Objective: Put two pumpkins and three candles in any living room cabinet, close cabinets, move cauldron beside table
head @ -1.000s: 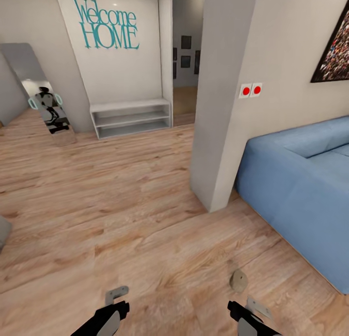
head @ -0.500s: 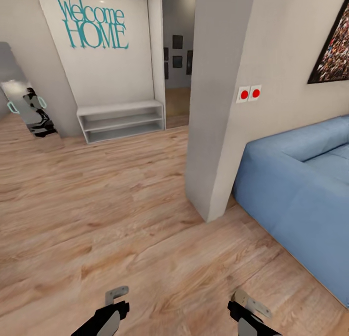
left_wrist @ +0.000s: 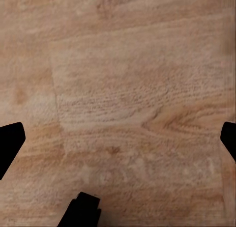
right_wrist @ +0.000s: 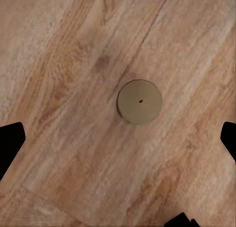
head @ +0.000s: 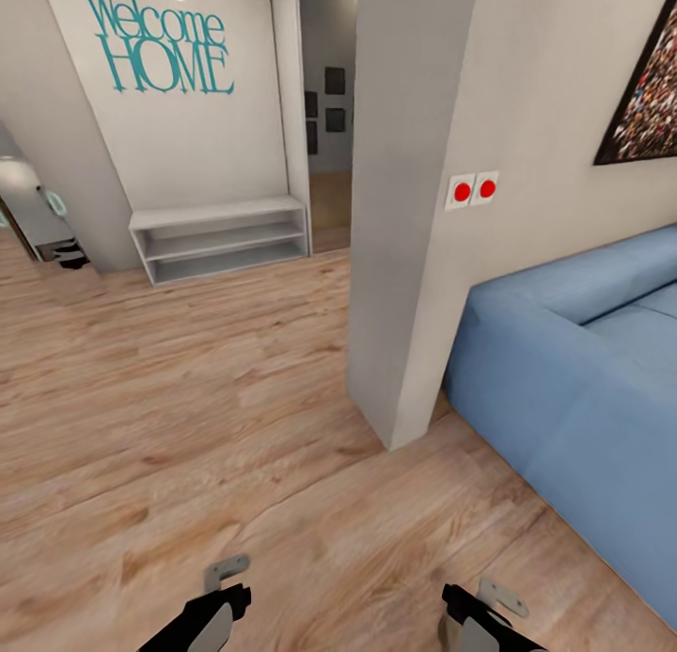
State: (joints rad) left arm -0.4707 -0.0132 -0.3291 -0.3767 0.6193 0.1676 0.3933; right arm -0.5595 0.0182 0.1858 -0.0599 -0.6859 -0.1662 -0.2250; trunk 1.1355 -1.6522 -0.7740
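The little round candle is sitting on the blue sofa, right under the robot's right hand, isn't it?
Not quite. The round candle does sit right under the right gripper, but it stands on the wooden floor, not on the blue sofa. The right wrist view shows floorboards all around it; the head view shows the sofa off to the side.

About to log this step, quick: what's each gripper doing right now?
Left gripper: open, empty, over bare floor.
Right gripper: open, empty, above a candle.
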